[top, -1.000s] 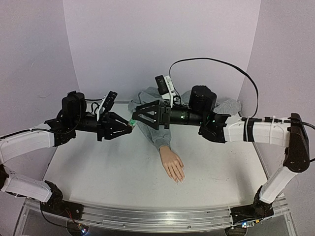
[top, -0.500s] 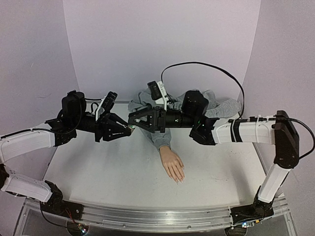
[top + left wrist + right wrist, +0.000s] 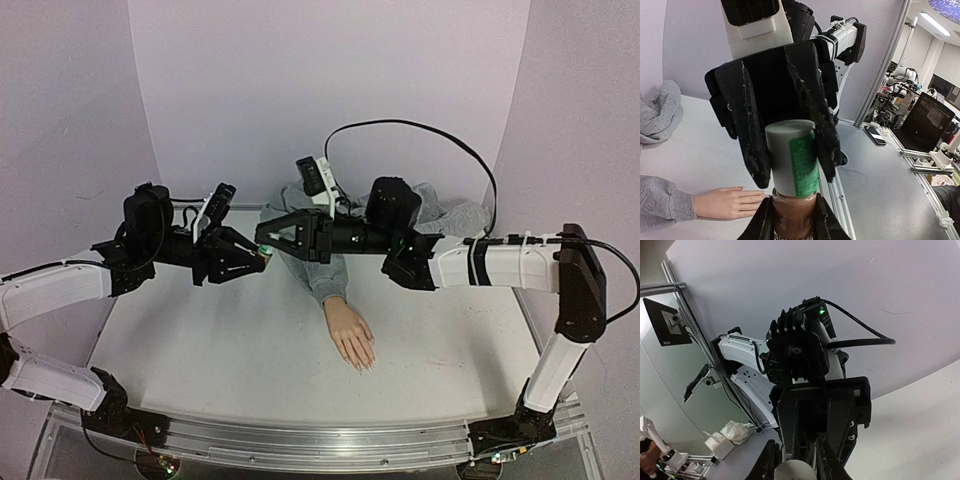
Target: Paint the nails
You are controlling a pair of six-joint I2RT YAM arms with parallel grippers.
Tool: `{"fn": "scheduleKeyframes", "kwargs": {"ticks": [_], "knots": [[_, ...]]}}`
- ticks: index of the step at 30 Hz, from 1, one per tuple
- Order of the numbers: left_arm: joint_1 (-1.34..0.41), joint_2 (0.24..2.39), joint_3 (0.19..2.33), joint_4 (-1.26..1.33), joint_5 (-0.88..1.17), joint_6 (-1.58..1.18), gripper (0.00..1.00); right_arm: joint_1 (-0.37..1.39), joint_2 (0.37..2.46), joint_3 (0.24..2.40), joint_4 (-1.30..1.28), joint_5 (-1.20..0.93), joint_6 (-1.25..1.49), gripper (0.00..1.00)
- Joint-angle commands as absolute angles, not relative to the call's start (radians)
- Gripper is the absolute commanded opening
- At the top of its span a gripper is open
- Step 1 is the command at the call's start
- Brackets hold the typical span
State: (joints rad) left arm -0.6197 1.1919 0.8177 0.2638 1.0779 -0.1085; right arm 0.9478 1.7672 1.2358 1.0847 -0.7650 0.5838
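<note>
Brown-filled polish bottle (image 3: 794, 216), its body clamped between the closed fingers of the left gripper (image 3: 259, 256), its grey green-labelled cap (image 3: 790, 150) pinched by the closed right gripper (image 3: 795, 174), above the table (image 3: 200, 350). Nails (image 3: 364, 366) tip the flesh-coloured mannequin hand (image 3: 350, 335) lying flat on the table, well apart from both grippers.

Two robot arms, the left arm (image 3: 55, 290) and the right arm (image 3: 515, 265), with two grippers: left gripper (image 3: 262, 254), right gripper (image 3: 262, 236). One mannequin hand (image 3: 350, 335) at lower centre, one grey sleeve (image 3: 322, 280), one polish bottle (image 3: 794, 215), one grey cap (image 3: 790, 157) — all over one table (image 3: 200, 350).
</note>
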Motion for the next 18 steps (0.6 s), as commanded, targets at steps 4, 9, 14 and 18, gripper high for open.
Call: {"fn": "scheduleKeyframes", "kwargs": {"ticks": [4,9,14,18], "knots": [[-0.62,1.14,0.829,0.316,0.9,-0.103,0.0,1.034,1.783,1.307,1.032,-0.583,0.5,0.0],[-0.614,1.056,0.78,0.318,0.643,-0.099,0.0,1.13,1.795,1.284,1.007,-0.153,0.516,0.0],[-0.615,0.965,0.719,0.319,0.354,-0.058,0.0,1.297,1.928,1.501,0.623,0.588,0.749,0.0],[-0.614,0.92,0.694,0.318,0.242,-0.033,0.0,1.356,2.045,1.722,0.515,0.678,0.773,0.0]]}}
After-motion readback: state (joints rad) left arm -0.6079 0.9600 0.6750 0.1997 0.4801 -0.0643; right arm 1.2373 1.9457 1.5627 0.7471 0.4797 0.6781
